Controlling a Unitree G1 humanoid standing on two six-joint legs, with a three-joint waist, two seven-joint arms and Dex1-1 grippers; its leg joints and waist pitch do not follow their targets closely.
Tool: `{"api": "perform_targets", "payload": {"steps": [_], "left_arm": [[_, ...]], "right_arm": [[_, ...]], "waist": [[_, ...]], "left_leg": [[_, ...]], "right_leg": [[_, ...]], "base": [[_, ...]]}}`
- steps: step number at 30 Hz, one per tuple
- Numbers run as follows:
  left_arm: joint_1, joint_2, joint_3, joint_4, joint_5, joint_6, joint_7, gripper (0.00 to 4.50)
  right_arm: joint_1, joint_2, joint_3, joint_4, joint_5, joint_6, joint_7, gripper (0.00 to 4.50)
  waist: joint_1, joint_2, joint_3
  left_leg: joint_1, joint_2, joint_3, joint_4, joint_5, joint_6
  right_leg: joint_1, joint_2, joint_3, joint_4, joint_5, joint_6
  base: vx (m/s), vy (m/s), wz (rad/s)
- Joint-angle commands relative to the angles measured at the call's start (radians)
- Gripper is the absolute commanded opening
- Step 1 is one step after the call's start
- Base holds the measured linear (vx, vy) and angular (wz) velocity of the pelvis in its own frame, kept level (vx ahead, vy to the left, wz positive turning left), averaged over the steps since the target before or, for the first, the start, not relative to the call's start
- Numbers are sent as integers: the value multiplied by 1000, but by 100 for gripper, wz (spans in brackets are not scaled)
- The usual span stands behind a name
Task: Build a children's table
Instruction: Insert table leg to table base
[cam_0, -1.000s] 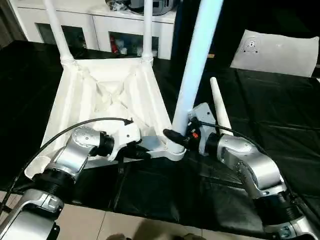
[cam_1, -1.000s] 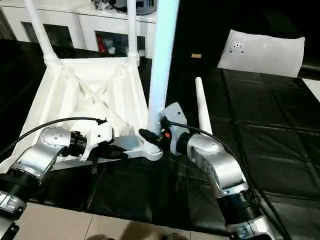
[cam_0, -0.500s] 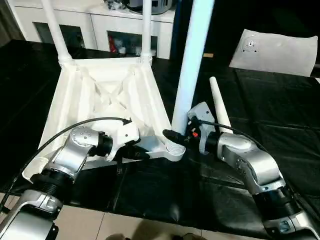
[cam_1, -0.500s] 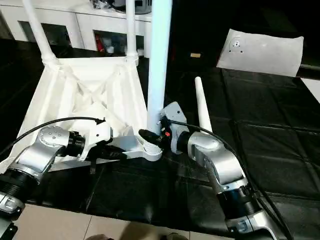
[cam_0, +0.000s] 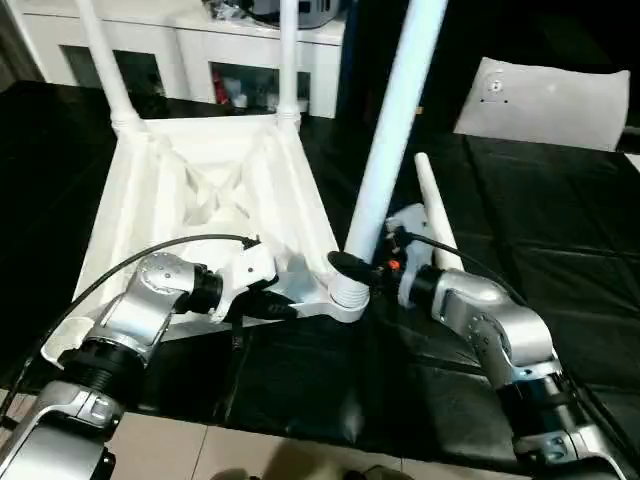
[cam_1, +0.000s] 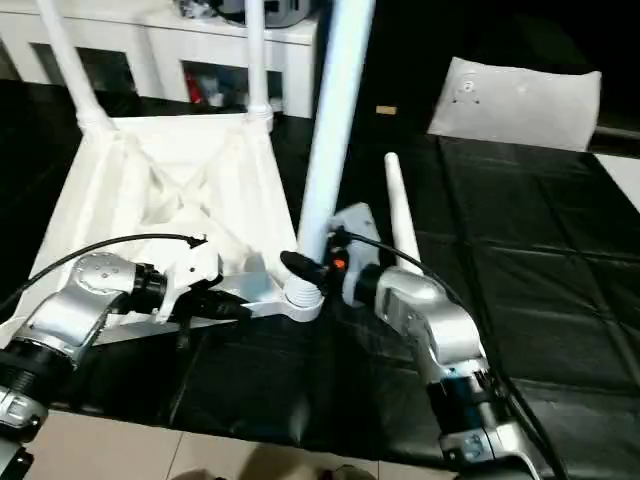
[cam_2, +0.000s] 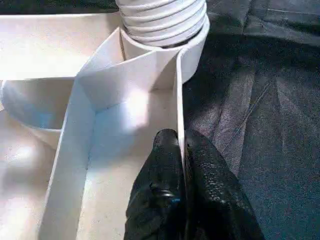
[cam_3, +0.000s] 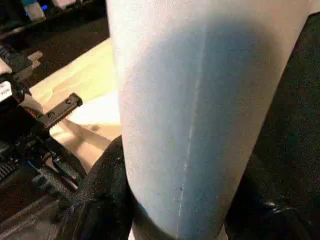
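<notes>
**Third leg going into the near corner socket**

Black sheeting covers the work surface, with white glass-door cabinets (cam_0: 190, 60) behind. From the head camera, the children's table (cam_0: 200, 190) lies upside down on the sheet, X-ribs up, two legs standing in its far corner sockets. At the near corner socket (cam_0: 345, 297) the right gripper (cam_0: 352, 270) clasps a third leg (cam_0: 395, 120) low down; the leg leans. A spare leg (cam_0: 432, 205) lies just beside that socket.

Left wrist camera: the left gripper (cam_2: 181, 150) pinches the table's thin rim wall beside the socket, where the leg's ribbed end (cam_2: 162, 20) sits.

Right wrist camera: black fingers (cam_3: 107, 180) wrap the smooth leg.

Hollow plastic looks light, stiff and slippery; gripping low near the socket seems best.
</notes>
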Motion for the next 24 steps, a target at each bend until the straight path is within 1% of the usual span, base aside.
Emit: {"api": "perform_targets", "payload": {"steps": [1,2,3,4,6,7,8,10,11,12,14,15,16,17,18,19,20,21,22,23,24], "left_arm": [[-14,-15,55,-49,-69,-9,10,0],[-17,-18,65,-44,-72,-7,23,0],[-17,-18,65,-44,-72,-7,23,0],[-22,-22,75,-37,-73,-4,39,0],[-30,-30,91,-24,-75,1,69,0],[-34,-34,97,-19,-74,3,80,0],[-34,-34,97,-19,-74,3,80,0],[-35,-36,100,-17,-72,5,90,0],[-31,-37,100,-18,-67,5,99,0],[-28,-37,99,-20,-64,4,103,0],[-23,-37,96,-25,-61,4,104,0],[-12,-37,91,-36,-58,6,103,0],[-11,-36,90,-37,-56,5,102,0],[-7,-33,82,-37,-49,1,97,0],[-7,-33,82,-37,-49,1,97,0],[-6,-31,78,-35,-45,-3,95,0],[-5,-28,68,-31,-36,-13,92,0],[-5,-27,68,-31,-35,-13,92,0],[-4,-26,61,-30,-30,-18,91,0],[-3,-24,57,-30,-24,-22,90,0],[-3,-24,57,-30,-24,-22,90,0]], "right_arm": [[44,-13,-23,44,-28,10,-38,191],[74,-9,-25,35,-29,-3,-41,191],[74,-9,-25,35,-29,-3,-41,191],[106,-4,-27,28,-32,-24,-46,191],[156,4,-28,12,-44,-64,-59,191],[172,8,-30,6,-49,-81,-67,191],[172,8,-30,6,-49,-81,-67,191],[186,11,-34,-5,-52,-96,-74,191],[209,13,-42,-29,-54,-120,-88,191],[224,14,-47,-43,-55,-133,-96,191],[236,13,-49,-57,-56,-143,-100,191],[258,1,-40,-82,-72,-164,-99,191],[261,-4,-32,-85,-81,-169,-98,191],[267,-32,8,-98,-123,-192,-87,191],[267,-32,8,-98,-123,-192,-87,191],[267,-46,30,-102,-144,-202,-80,191],[258,-71,76,-107,-180,-214,-61,191],[257,-72,77,-107,-181,-214,-60,191],[249,-85,103,-107,-198,-217,-49,191],[243,-90,116,-105,-207,-219,-43,191],[243,-90,116,-105,-207,-219,-43,191]], "waist": [[5,9,-69],[9,22,-68],[8,17,-68],[12,24,-68],[12,21,-69],[13,23,-68],[12,23,-68],[12,23,-66],[11,21,-65],[12,22,-65],[13,20,-65],[13,19,-65],[12,22,-65],[10,22,-65],[10,21,-65],[10,17,-65],[9,9,-65],[11,13,-65],[9,8,-65],[10,11,-64],[10,13,-64]], "left_leg": [[2,67,-24,-82,-133,7],[3,66,-26,-82,-137,3],[4,67,-24,-82,-140,3],[4,67,-25,-82,-144,1],[3,68,-26,-84,-147,0],[4,67,-26,-86,-161,-1],[4,67,-28,-86,-170,-2],[4,66,-28,-87,-181,-2],[3,65,-28,-87,-186,0],[4,66,-28,-87,-189,1],[4,66,-28,-88,-187,4],[1,67,-29,-89,-178,7],[2,67,-30,-89,-179,10],[1,67,-29,-89,-178,10],[0,66,-28,-88,-175,9],[0,64,-27,-87,-168,16],[-1,63,-25,-86,-161,20],[-1,63,-26,-85,-157,22],[-1,64,-24,-85,-152,27],[0,64,-26,-86,-153,29],[0,64,-25,-85,-153,30]], "right_leg": [[55,-103,65,-82,-310,-162],[55,-104,64,-81,-318,-164],[54,-103,64,-86,-321,-159],[54,-105,65,-85,-320,-160],[56,-103,64,-85,-309,-161],[55,-103,64,-86,-318,-159],[57,-104,63,-88,-339,-156],[55,-104,62,-93,-369,-148],[55,-104,62,-96,-392,-140],[53,-105,63,-98,-413,-130],[53,-104,63,-98,-414,-124],[54,-104,63,-96,-412,-120],[52,-104,63,-96,-407,-123],[52,-104,63,-96,-404,-124],[53,-101,62,-96,-401,-122],[53,-102,63,-95,-398,-122],[53,-101,64,-97,-405,-117],[54,-102,63,-94,-407,-117],[53,-100,63,-96,-412,-112],[52,-101,63,-95,-417,-112],[51,-102,63,-96,-420,-111]], "base": [[0,0,0],[0,0,0],[0,0,0],[0,0,0],[0,0,0],[0,0,0],[0,0,0],[0,0,0],[0,0,0],[0,0,0],[0,0,0],[0,0,0],[0,0,0],[0,0,0],[0,0,0],[0,0,0],[0,0,0],[0,0,0],[0,0,0],[0,0,0],[0,0,0]]}}
